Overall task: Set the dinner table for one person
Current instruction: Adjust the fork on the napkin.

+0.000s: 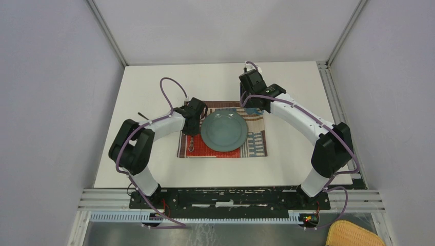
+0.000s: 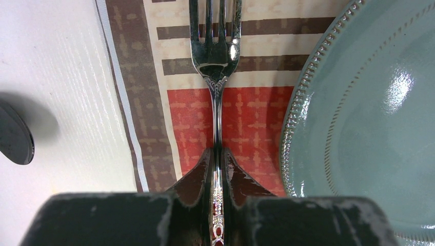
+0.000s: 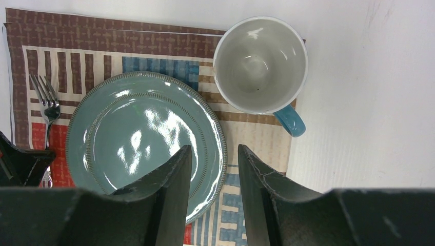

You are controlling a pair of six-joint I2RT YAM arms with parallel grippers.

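Observation:
On the white dinner table (image 1: 154, 159) lies a striped patchwork placemat (image 1: 256, 143) with a teal plate (image 1: 223, 130) in its middle. My left gripper (image 1: 192, 125) is shut on the handle of a silver fork (image 2: 215, 56), low over the placemat's left part (image 2: 246, 118), just left of the plate's rim (image 2: 369, 118). The fork's tines point away from the gripper. My right gripper (image 3: 214, 154) is open and empty, raised above the plate's right edge (image 3: 146, 138). A white mug with a blue handle (image 3: 259, 64) stands upright at the placemat's far right corner, beyond the right fingers.
A dark utensil (image 1: 143, 115) lies on the bare table left of the placemat; its rounded end shows in the left wrist view (image 2: 14, 139). Metal rails run along the table's near edge. A wicker basket (image 1: 354, 234) sits off the table at the bottom right.

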